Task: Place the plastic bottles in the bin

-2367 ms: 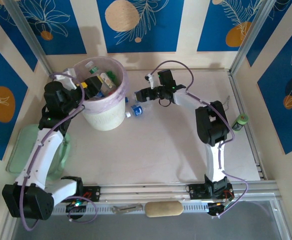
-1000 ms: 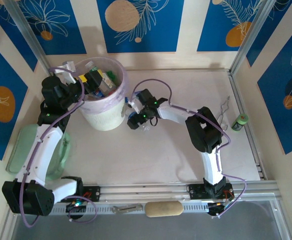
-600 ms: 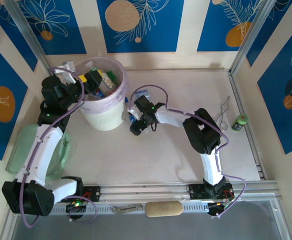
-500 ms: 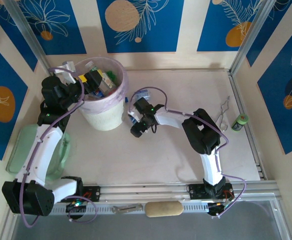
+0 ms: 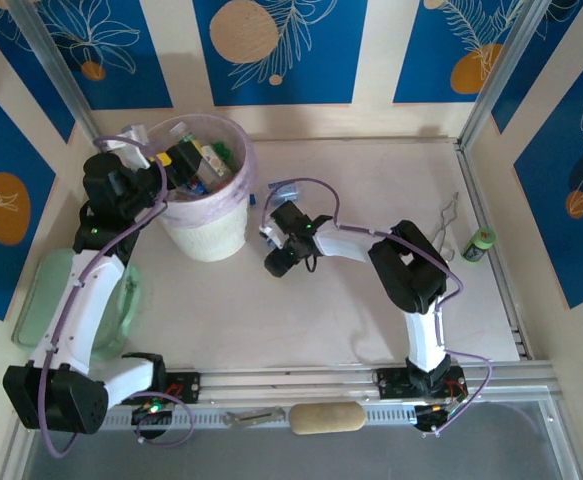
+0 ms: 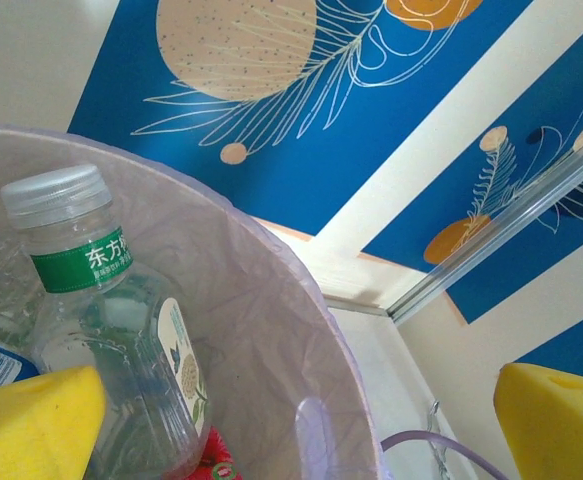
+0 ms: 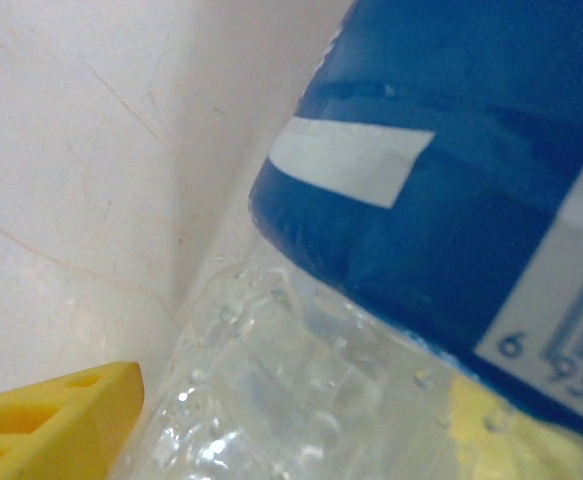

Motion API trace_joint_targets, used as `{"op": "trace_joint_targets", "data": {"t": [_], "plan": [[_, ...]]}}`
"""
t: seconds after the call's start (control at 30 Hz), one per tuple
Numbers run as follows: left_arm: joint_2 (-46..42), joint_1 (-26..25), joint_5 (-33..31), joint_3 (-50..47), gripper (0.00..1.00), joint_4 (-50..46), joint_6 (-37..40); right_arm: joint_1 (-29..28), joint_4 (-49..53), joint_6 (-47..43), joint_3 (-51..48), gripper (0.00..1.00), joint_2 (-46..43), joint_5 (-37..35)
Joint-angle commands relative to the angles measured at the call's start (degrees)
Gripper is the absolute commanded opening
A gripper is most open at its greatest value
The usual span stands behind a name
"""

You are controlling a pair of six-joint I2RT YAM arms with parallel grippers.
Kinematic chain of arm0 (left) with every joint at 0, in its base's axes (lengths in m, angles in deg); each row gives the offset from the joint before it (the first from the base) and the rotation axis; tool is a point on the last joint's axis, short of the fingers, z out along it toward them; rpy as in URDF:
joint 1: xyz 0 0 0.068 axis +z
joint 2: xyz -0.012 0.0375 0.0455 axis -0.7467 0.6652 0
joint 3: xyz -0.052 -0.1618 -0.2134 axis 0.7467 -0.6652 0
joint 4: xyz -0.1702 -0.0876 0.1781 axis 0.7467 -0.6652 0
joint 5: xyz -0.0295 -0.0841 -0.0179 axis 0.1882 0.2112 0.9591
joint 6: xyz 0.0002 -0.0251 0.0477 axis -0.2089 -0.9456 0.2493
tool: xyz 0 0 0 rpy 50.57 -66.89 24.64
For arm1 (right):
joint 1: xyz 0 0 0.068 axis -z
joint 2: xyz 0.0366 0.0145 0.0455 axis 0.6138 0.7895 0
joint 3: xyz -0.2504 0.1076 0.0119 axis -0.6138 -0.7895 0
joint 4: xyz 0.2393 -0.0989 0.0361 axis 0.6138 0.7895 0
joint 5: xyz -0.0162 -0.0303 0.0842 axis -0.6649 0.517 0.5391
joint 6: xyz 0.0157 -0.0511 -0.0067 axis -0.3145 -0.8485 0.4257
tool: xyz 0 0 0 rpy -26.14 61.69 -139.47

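The bin (image 5: 207, 222), a white bucket with a lilac liner, stands at the back left with several plastic bottles inside. My left gripper (image 5: 185, 160) hangs open over its rim (image 6: 316, 320), nothing between its yellow pads (image 6: 31, 425). Below it a clear bottle with a green label (image 6: 106, 330) stands in the bin. On the table just right of the bin lies a clear bottle with a blue label (image 5: 268, 231). My right gripper (image 5: 275, 246) is down on it. In the right wrist view that bottle (image 7: 391, 300) fills the gap, with both pads (image 7: 51, 425) against it.
A pale green tray (image 5: 46, 290) lies left of the bin under the left arm. A short dark cylinder with a green top (image 5: 480, 243) and a wire hook (image 5: 449, 214) sit by the right wall. A tan roll (image 5: 326, 417) rests on the front rail.
My right gripper came from the back middle down to the bottle beside the bin, and its jaws narrowed onto it. The left gripper stayed open over the bin.
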Motion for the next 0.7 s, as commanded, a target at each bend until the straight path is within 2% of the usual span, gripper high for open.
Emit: {"op": "trace_joint_targets", "data": {"t": [0.0, 0.17, 0.4, 0.53, 0.67], "plan": [[0.2, -0.5, 0.4, 4.2, 1.00, -2.5, 2.3, 1.1, -4.5, 2.5, -1.7, 0.57, -6.1, 1.2], [1.8, -4.2, -0.6, 8.3, 0.99, -4.5, 5.0, 3.3, -11.2, 4.6, -6.1, 0.56, -15.7, 4.2], [4.8, -12.7, -1.7, 11.1, 0.98, -1.2, 4.8, 5.6, -23.5, 7.5, -10.5, 0.54, -27.5, 7.9], [7.0, -17.2, -1.9, 11.8, 0.99, 0.5, 3.6, 5.5, -30.8, 8.4, -12.3, 0.54, -32.1, 9.6], [9.9, -20.0, 0.4, 11.5, 0.99, 3.1, 0.6, 5.0, -36.5, 8.8, -13.5, 0.53, -35.7, 10.7]]}}
